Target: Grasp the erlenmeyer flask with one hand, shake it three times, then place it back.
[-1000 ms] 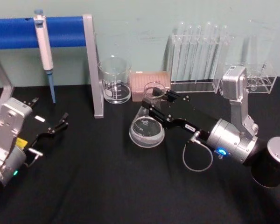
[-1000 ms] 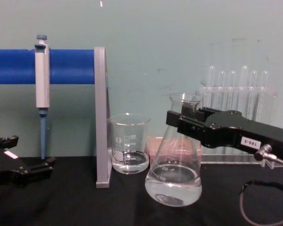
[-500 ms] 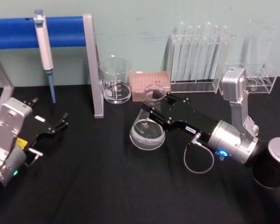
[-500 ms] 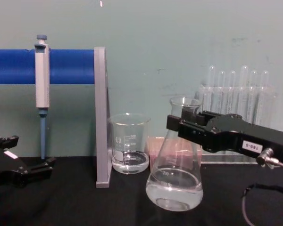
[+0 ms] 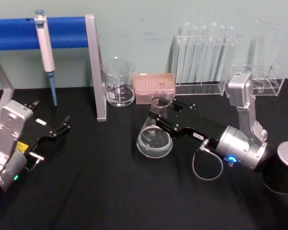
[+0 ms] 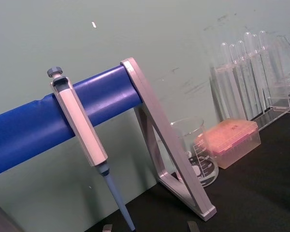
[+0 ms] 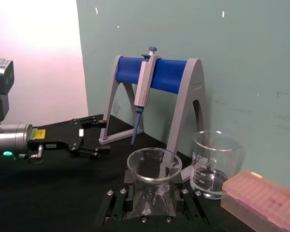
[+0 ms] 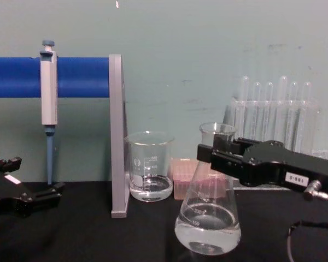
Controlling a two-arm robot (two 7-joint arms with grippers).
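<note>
Since your right gripper (image 5: 161, 111) has its jaws closed on the neck of the erlenmeyer flask (image 5: 155, 138), upright and low at the black table (image 5: 110, 191) near the beaker (image 5: 118, 84), you seem between shaking and setting down. Keep it vertical, seat the base, then release. Your left gripper (image 5: 57, 130) sits parked at the far left, jaws apart.

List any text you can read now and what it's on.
"180-5", as best it reads: white label on the right gripper.
Printed scale on the beaker: too blurred to read.
Printed scale on the flask: too blurred to read.
Yellow sticker on the left arm: too small to read.
</note>
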